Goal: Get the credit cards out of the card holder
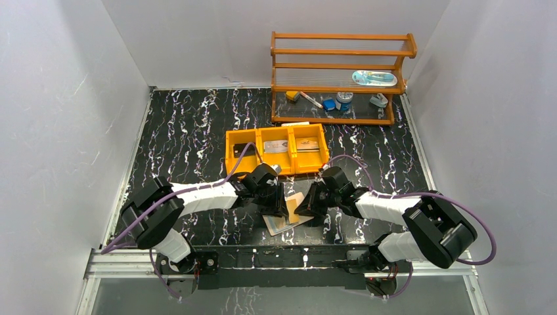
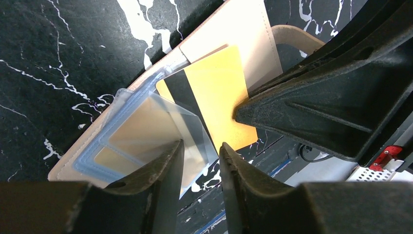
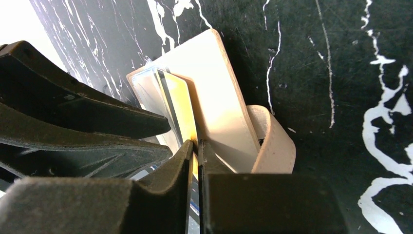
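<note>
At the near edge of the table (image 1: 184,131), between the 2 arms, the card holder (image 2: 246,39) lies open and flat. 1 credit card (image 2: 219,97), orange-yellow with a dark stripe, stands partly out of the clear sleeve (image 2: 141,131). The right gripper (image 3: 197,144) is clamped on the card's free edge. The left gripper (image 2: 200,146) has its jaws narrowly apart, astride the sleeve's lifted corner and gripping nothing.

Likely faults:
1. The holder may lift with the card. Cause: nothing pins the holder, so sleeve friction could carry it up.
2. The card may slip or twist. Cause: the right gripper holds only a thin margin of the edge.
3. The sleeve may crease or tear. Cause: the left jaws could close on the corner during a pull.
4. The grippers may collide. Cause: they work almost touching.

Whether more cards remain under the sleeve cannot be told.

Surroundings: the holder's side tab (image 3: 275,141) curls up just beside the right gripper and could snag it. The orange tray (image 1: 231,157) sits just beyond the grippers. The wooden shelf (image 1: 341,65) stands well apart at the back.
</note>
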You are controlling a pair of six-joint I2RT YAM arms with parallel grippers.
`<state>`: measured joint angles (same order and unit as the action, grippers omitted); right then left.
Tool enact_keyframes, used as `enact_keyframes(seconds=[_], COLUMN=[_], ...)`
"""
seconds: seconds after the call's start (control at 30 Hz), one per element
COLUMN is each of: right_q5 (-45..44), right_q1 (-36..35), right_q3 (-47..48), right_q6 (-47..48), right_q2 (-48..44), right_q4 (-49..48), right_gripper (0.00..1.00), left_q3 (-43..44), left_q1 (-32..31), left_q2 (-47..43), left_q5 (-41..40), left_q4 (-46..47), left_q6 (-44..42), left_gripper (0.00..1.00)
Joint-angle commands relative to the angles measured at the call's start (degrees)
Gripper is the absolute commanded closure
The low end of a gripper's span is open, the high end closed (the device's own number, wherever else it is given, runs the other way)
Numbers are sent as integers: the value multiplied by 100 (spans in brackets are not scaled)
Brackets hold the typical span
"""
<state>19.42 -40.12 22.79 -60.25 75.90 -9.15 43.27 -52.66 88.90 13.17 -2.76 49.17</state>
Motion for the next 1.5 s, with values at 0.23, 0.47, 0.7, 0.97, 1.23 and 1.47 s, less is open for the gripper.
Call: enact_keyframes(seconds=[0.23, 0.47, 0.7, 0.97, 1.23, 1.47], right_q5=[-55, 106, 593, 802, 326, 100], right_q1=[25, 31, 69, 117, 178, 213], right_q3=[-58, 100, 188, 29, 24, 301], right_q6=[-22, 22, 97, 76, 363, 725], right_q2=[-8, 247, 859, 887, 376, -230], right_q4=[-86, -379, -1097, -1613, -757, 13], right_gripper=[78, 67, 66, 76, 95, 100], left_q3=[-380, -306, -325, -366, -317, -178], left_q1=[-44, -42, -42, -42, -42, -42], left_q2=[193, 110, 135, 77, -299, -637], left_q5=[-184, -370, -370, -418, -648, -919], left_q4=[-548, -785, -806, -822, -1028, -1249], left_q6=[-179, -267, -284, -259, -254, -369], left_gripper=[75, 78, 78, 79, 80, 74])
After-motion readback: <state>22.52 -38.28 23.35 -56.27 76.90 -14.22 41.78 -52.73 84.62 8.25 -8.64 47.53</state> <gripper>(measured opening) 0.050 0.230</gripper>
